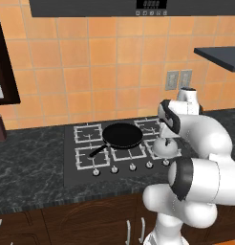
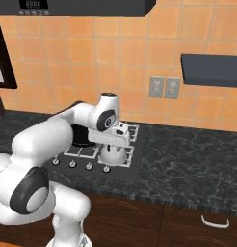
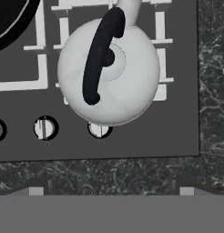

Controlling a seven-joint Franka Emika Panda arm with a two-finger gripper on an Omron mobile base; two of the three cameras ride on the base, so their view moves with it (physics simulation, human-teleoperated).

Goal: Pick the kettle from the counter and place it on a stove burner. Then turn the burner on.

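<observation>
Closest to the hand camera ran the counter [image 3: 109, 175], and past its edge the kettle [image 3: 109, 70] sat on the front right stove burner [image 3: 161, 68] of the black cooktop [image 3: 177, 132], its black handle [image 3: 99, 57] arching over the lid. Two finger tips [image 3: 35, 191] showed far apart at the bottom, released, touching nothing. From the right base camera the gripper [image 2: 112, 144] hung just above the kettle. Left of it, a frying pan [image 1: 122, 135] lay across the middle grates, behind a row of knobs [image 1: 133, 167]
</observation>
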